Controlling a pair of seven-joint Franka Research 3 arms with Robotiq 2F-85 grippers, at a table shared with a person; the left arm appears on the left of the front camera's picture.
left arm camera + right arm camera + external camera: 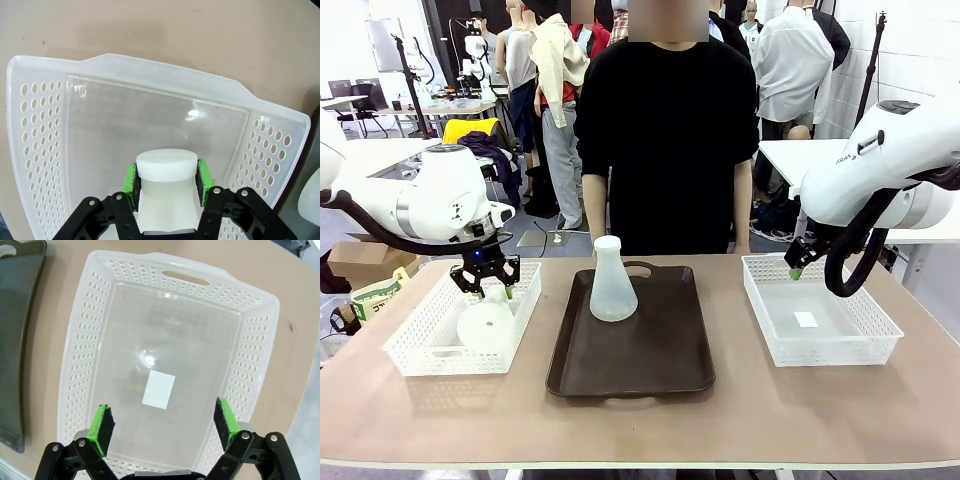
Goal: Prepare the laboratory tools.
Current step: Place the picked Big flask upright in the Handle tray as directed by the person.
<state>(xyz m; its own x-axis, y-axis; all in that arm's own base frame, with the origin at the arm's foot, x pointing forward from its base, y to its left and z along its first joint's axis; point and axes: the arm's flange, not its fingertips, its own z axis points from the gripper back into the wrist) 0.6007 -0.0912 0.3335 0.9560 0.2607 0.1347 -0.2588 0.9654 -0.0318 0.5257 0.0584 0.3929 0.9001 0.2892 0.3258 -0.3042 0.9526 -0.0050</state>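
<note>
One frosted white conical flask (613, 285) stands upright on the dark brown tray (650, 365) at the table's middle. A second flask (486, 324) is tilted in the left white basket (415, 352), its wide base turned toward me. My left gripper (488, 285) is shut on its neck. In the left wrist view the green pads (131, 184) clamp the neck (165, 167) from both sides, above the basket floor (125, 125). My right gripper (798, 265) hangs open over the right basket (820, 357). Nothing lies between its fingers (102, 427).
A person in black stands at the far edge, behind the tray, arms hanging down. The right basket (75, 365) holds only a small white label (158, 389). Bare tabletop (640, 430) runs along the near edge. The tray's edge (15, 340) lies left of the right basket.
</note>
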